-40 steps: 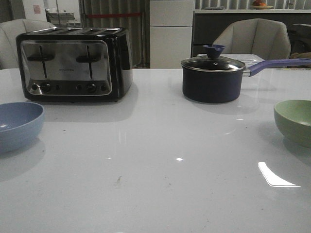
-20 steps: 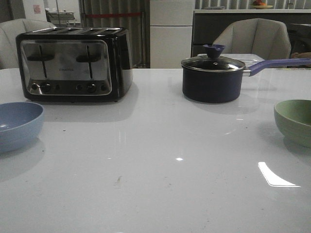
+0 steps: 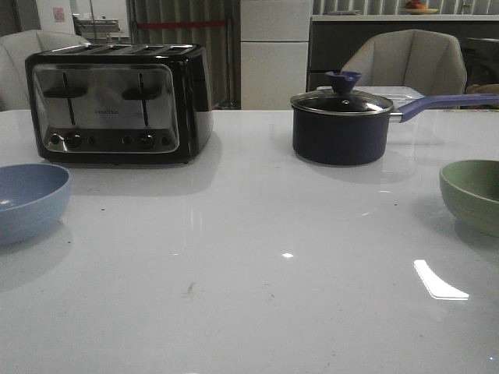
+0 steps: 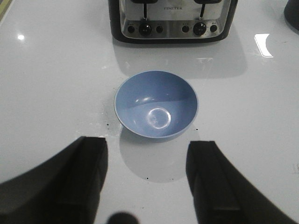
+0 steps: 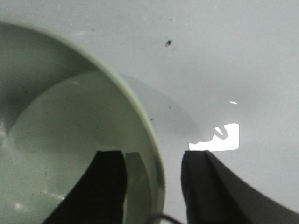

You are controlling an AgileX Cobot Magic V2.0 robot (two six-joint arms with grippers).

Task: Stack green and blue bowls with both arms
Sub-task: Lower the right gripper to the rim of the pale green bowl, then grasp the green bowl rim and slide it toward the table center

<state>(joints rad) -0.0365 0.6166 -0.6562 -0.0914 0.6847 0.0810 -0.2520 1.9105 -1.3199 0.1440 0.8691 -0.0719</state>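
The dusty blue bowl (image 3: 30,199) sits upright at the table's left edge; it also shows in the left wrist view (image 4: 156,104). My left gripper (image 4: 147,161) is open above the table, short of the bowl and apart from it. The pale green bowl (image 3: 474,193) sits upright at the right edge and fills the left part of the right wrist view (image 5: 70,140). My right gripper (image 5: 153,163) is open and straddles the green bowl's rim, one finger inside, one outside. Neither gripper shows in the front view.
A black and chrome toaster (image 3: 117,103) stands at the back left, just beyond the blue bowl (image 4: 172,21). A dark saucepan with a glass lid (image 3: 343,125) stands at the back right, its purple handle (image 3: 444,103) pointing right. Chairs stand behind the table.
The bowls, toaster and saucepan have not moved. The bright glare patch on the table at the lower right has shifted slightly.
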